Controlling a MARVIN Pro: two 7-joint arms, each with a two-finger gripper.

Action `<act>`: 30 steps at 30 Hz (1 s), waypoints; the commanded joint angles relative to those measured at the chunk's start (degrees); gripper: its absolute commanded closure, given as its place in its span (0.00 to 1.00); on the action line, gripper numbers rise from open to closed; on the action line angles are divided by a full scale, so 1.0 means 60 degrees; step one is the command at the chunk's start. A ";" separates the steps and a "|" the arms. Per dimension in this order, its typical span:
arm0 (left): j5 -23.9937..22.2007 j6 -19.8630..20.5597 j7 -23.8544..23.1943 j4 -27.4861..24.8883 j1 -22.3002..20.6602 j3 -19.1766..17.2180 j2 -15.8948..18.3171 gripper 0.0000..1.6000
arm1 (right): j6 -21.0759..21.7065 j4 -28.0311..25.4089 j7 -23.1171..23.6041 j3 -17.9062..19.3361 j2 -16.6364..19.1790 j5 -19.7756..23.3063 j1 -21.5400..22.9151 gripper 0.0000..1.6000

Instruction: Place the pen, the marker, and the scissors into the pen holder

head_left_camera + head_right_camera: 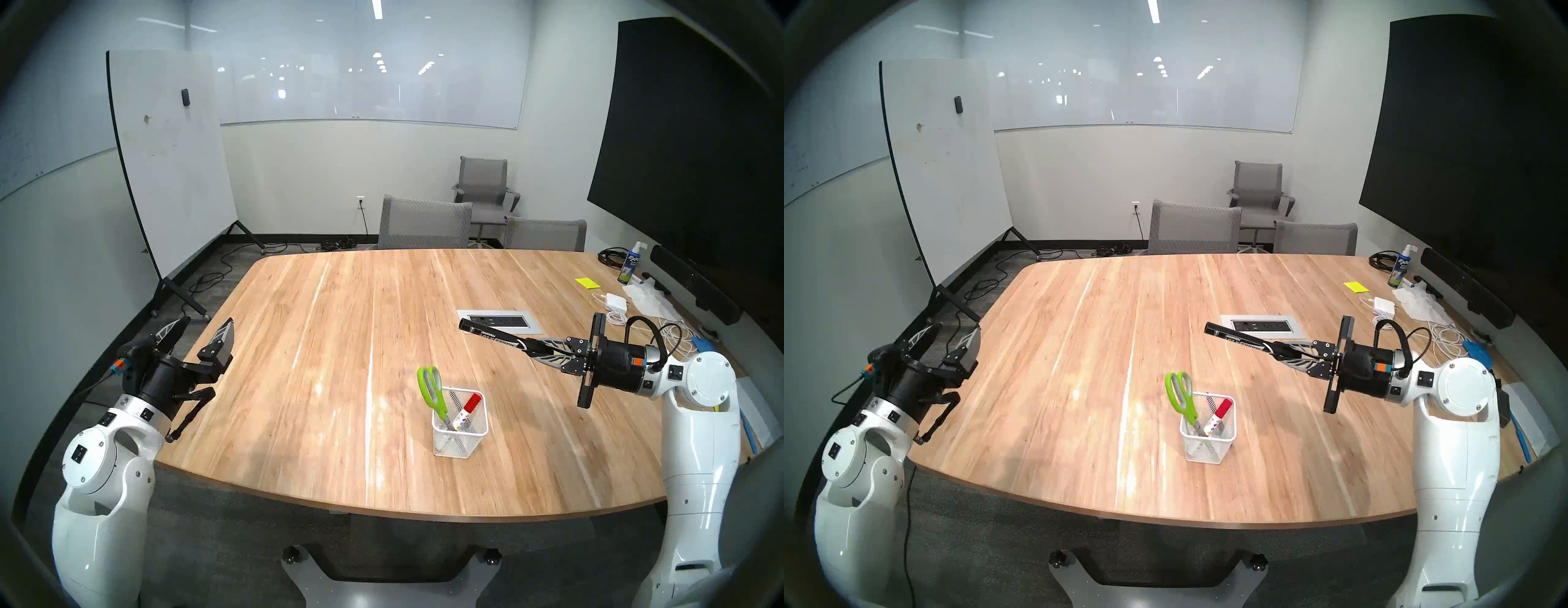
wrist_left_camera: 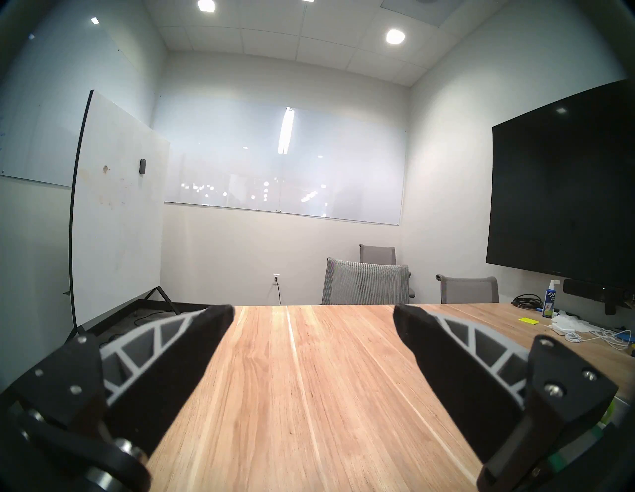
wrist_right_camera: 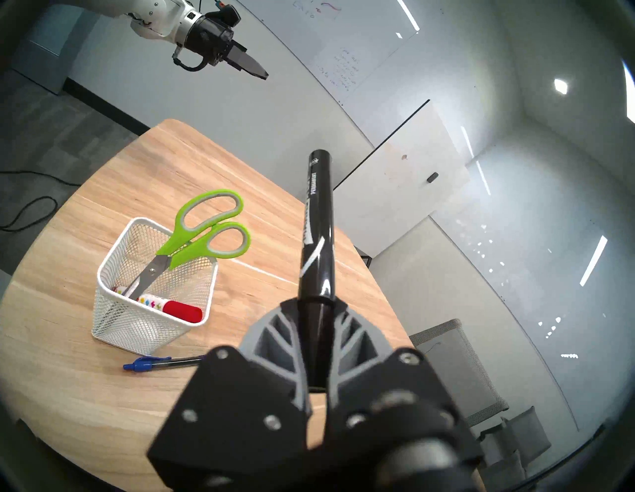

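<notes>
The white mesh pen holder (image 1: 460,429) (image 1: 1208,433) (image 3: 151,292) stands near the table's front edge. The scissors (image 1: 430,388) (image 1: 1180,395) (image 3: 209,230) stand in it blades down, green handles up, beside a red-capped marker (image 1: 469,407) (image 3: 178,309). My right gripper (image 1: 526,346) (image 1: 1278,349) (image 3: 314,304) hovers behind and right of the holder. It is shut on a black marker (image 1: 492,335) (image 3: 318,223) that points left. The blue pen (image 3: 154,362) lies on the table beside the holder; the head views do not show it. At the table's left edge my left gripper (image 1: 205,327) (image 2: 312,312) is open and holds nothing.
A power outlet panel (image 1: 500,321) is set into the table under the held marker. A spray bottle (image 1: 628,265), yellow notes (image 1: 587,282), a charger and cables (image 1: 615,301) crowd the far right. Grey chairs (image 1: 424,223) stand behind the table, and a rolling whiteboard (image 1: 169,170) at far left.
</notes>
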 commanded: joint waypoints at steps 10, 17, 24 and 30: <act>-0.0002 0.0028 -0.0007 -0.0165 -0.0022 -0.0051 -0.0007 0.00 | -0.1367 0.0017 -0.0425 -0.0613 0.1113 -0.0034 -0.0342 1.00; 0.0005 0.0035 -0.0015 -0.0167 -0.0026 -0.0055 -0.0017 0.00 | -0.1520 0.0091 -0.0789 -0.0854 0.1469 -0.0054 -0.0341 1.00; 0.0013 0.0043 -0.0024 -0.0168 -0.0031 -0.0059 -0.0030 0.00 | -0.1891 0.0257 -0.1168 -0.1084 0.1779 -0.0189 -0.0377 1.00; 0.0021 0.0051 -0.0033 -0.0168 -0.0035 -0.0063 -0.0041 0.00 | -0.2094 0.0308 -0.1479 -0.1240 0.2024 -0.0206 -0.0463 1.00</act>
